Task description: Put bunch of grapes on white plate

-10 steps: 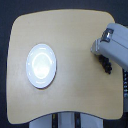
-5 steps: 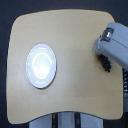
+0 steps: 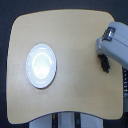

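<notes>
Right, the bunch of grapes [image 3: 103, 62] sits near the exterior view's right edge of the tan table [image 3: 75, 95], a small dark elongated cluster poking out just below the grey-white body of the arm. The gripper [image 3: 102, 56] is right on top of it, but the bulky housing covers the fingers, so whether they're spread or clamped on the fruit can't be told from this angle; same for whether the bunch is resting on the wood or lifted. The white plate [image 3: 41, 65] lies well apart, over toward the exterior view's left, glossy, w/ nothing on it. So the task looks early: pick stage at best, transfer not yet done. Handling, as a guess: the bunch should be light, lumpy and a bit soft, w/ round slick skins that roll under pressure, so a hard squeeze could crush or pop berries loose, and a weak pinch on one grape may tear it off. Best hold is prob. across the middle of the cluster, jaws closing over its narrow width, moderate force; the stem isn't visible here, too small or hidden. The plate is big relative to the bunch, so placement tolerance is generous; its shiny surface may let grapes roll if dropped from height.
</notes>
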Robot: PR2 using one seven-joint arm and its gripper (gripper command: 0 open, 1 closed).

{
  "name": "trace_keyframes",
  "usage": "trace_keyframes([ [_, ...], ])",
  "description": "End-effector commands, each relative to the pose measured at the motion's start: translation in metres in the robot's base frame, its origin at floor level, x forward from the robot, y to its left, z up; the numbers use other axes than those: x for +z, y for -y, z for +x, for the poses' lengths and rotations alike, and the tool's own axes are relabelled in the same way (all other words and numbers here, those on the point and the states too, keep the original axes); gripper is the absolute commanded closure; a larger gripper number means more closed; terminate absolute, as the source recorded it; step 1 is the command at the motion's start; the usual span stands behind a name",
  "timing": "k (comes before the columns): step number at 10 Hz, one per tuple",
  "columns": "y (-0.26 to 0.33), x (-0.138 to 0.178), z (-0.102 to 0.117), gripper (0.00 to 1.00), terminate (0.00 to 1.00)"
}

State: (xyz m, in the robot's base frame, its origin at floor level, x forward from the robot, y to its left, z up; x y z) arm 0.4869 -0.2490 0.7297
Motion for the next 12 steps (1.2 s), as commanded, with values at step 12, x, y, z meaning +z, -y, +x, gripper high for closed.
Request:
trace_keyframes([
  [12, -0.182, 0.156, -0.018, 1.0, 0.0],
])
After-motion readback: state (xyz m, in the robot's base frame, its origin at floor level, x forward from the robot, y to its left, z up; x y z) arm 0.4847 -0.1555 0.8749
